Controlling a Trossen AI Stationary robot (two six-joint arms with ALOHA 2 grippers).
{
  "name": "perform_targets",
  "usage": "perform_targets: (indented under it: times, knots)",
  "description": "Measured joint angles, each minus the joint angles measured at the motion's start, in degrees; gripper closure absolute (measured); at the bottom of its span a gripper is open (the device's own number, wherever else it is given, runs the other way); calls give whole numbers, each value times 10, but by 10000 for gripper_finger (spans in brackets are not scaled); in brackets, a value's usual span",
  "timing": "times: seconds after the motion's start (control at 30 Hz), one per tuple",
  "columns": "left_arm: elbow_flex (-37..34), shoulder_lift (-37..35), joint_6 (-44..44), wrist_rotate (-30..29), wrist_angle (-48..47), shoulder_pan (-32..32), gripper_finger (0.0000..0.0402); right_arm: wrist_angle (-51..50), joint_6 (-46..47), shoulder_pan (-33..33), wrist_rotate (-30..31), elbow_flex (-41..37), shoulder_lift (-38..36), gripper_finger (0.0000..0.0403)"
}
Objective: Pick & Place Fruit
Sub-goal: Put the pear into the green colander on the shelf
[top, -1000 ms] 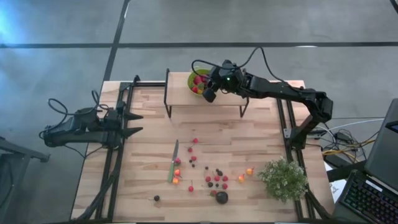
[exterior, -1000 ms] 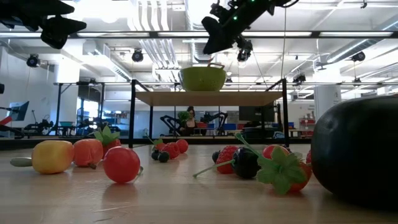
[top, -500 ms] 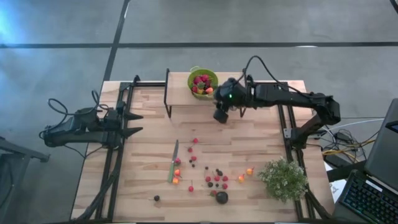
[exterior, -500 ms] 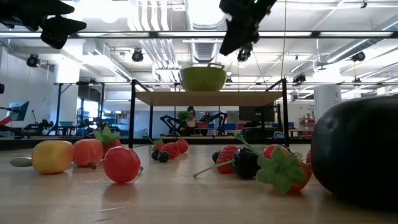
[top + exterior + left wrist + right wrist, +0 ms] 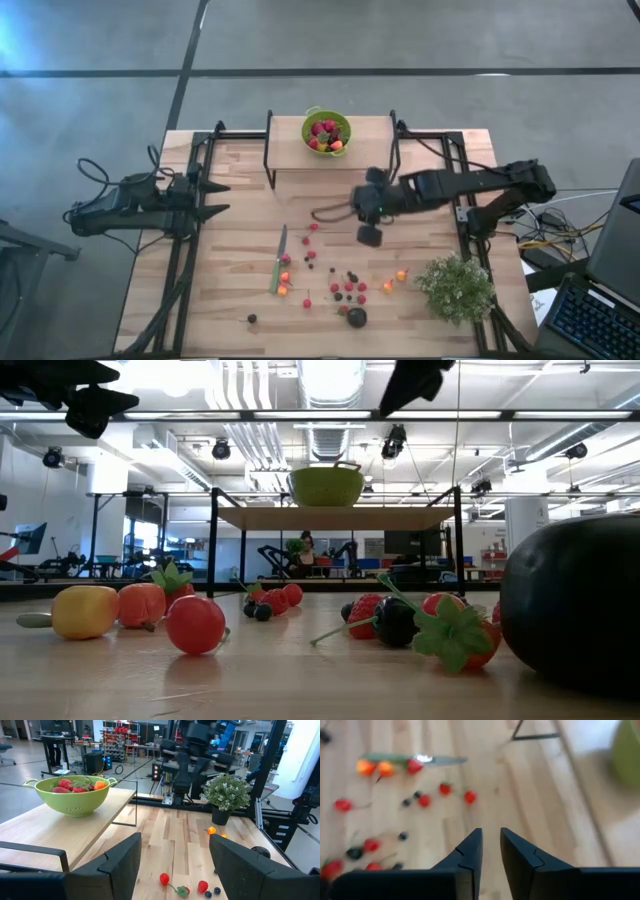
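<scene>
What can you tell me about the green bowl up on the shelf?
The green bowl is a lime-green colander, plastic by its look, with small holes low on its wall and loop handles at the rim. It stands upright on the raised wooden shelf at the table's far edge, holding red berries and an orange piece. No gripper touches it.

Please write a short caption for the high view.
Right gripper above scattered fruit; green colander on the shelf.

Bearing scattered fruit (image 5: 340,285) toward the near edge of the light wooden table (image 5: 240,215); lying beside it, a green-handled knife (image 5: 279,258); standing at the near right corner, a bushy potted plant (image 5: 456,288); holding up at the far edge a raised shelf (image 5: 370,135), carrying a green colander (image 5: 327,131) of fruit
</scene>
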Motion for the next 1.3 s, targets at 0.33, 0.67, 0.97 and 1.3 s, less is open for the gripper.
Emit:
perform_targets:
  times: [0.33,0.67,0.97,1.3]
  knots:
    - [0,0,0,0,0,0,161,-106,132,102,-2,0,2,371]
    - [0,0,0,0,0,0,161,-114,209,174,-31,0,5,353]
    - [0,0,0,0,0,0,161,-107,121,202,-58,0,39,308]
    - [0,0,0,0,0,0,161,-111,100,206,-67,0,100,238]
